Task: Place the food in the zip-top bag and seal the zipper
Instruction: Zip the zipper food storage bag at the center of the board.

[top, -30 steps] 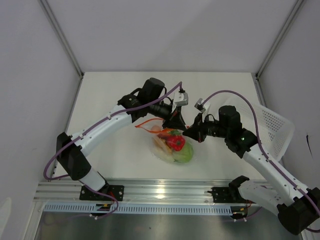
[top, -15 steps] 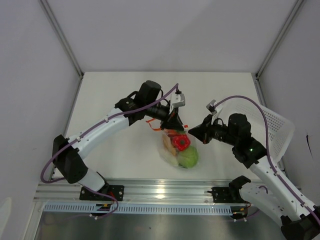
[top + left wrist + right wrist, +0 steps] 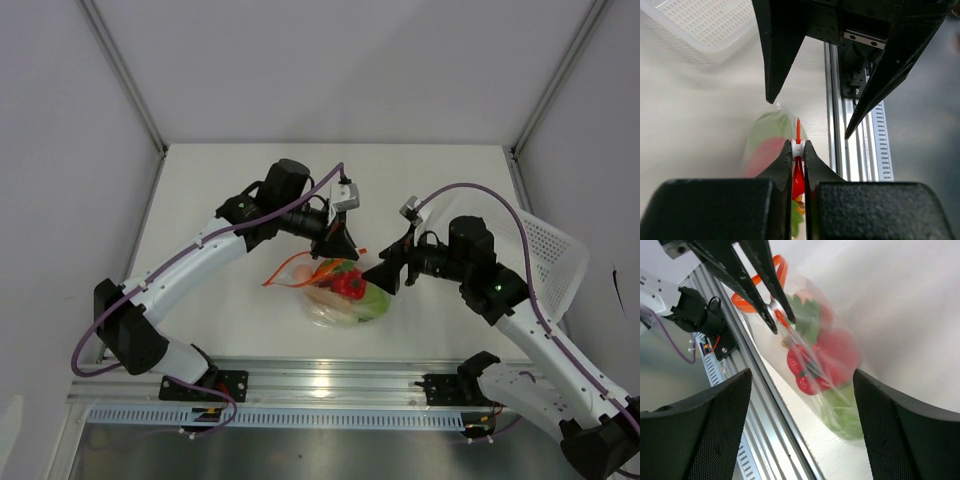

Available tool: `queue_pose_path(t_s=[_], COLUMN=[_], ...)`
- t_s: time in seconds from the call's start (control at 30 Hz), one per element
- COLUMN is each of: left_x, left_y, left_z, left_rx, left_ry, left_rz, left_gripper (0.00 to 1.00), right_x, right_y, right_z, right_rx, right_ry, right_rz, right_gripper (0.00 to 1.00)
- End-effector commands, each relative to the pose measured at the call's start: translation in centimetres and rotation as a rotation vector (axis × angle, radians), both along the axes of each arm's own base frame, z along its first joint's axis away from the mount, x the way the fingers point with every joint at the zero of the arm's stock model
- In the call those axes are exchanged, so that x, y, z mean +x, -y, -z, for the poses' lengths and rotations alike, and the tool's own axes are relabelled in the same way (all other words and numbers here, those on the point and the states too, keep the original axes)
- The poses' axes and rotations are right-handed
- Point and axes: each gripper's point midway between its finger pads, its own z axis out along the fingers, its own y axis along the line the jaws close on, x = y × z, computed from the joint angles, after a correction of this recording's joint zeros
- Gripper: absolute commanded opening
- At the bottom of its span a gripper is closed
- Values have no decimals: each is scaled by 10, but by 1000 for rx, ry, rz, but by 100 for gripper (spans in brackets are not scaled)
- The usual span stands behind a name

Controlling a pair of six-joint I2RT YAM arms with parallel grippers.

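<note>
The clear zip-top bag (image 3: pixel 335 305) hangs from my left gripper above the table with the food inside: a red pepper (image 3: pixel 348 284), a green round fruit (image 3: pixel 373 302) and a pale piece. My left gripper (image 3: pixel 346 251) is shut on the white slider of the red-orange zipper (image 3: pixel 798 131), at the bag's top edge; the slack strip loops to the left (image 3: pixel 288 268). My right gripper (image 3: pixel 383 275) stands open just right of the bag and holds nothing. In the right wrist view the pepper (image 3: pixel 826 362) and the green fruit (image 3: pixel 842 415) show between its fingers (image 3: pixel 700 430).
A white perforated basket (image 3: pixel 551 256) leans at the right edge of the table, behind my right arm; it also shows in the left wrist view (image 3: pixel 700 25). The aluminium rail (image 3: pixel 320 378) runs along the table's near edge, close to the bag.
My right gripper has opened and now sits beside the bag. My left gripper has drawn the zipper slider leftward, and the bag has shifted with it.
</note>
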Motion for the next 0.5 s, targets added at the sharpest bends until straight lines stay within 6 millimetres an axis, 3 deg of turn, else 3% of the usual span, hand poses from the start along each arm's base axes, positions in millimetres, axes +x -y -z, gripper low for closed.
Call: queue_pose_path(t_s=[0.0,0.47], left_x=[-10,-21], left_y=[-1,-3], left_z=[-39,-39], left_rx=[-79,-91], left_ry=[37,20], left_rz=[45,100], left_gripper=[1,1], right_x=[-1,18], right_y=[-8,-35], right_z=[-27,-2], right_rx=[1,10], right_ry=[77,27], right_rz=[-68,-253], right_gripper=[83,63])
